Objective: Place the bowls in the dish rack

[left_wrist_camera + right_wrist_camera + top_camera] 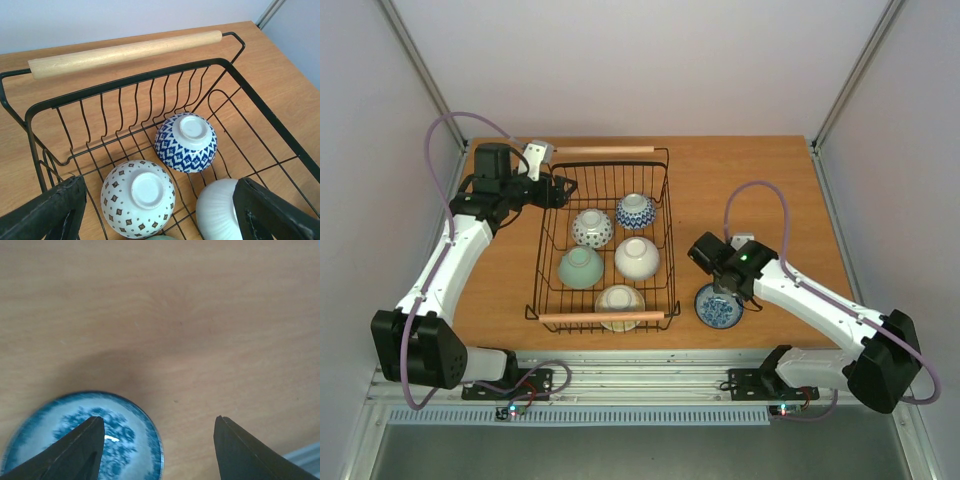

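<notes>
The left claw (160, 186), released, hangs over the far-left corner of the dish rack (668, 232) holding five bowls (637, 257), while the right claw (160, 422), also released, hangs over the blue bowl (719, 308) on the desk (750, 170).

Five bowls (637, 257) lie upside down inside the black wire dish rack (610, 151), just right of the left gripper (560, 190). A sixth, blue-patterned bowl (719, 306) sits upright on the bench (770, 190), beneath the right gripper (159, 420).

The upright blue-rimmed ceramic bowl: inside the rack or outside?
Outside: the bowl rests on the wooden table, beside the black wire rack.
</notes>
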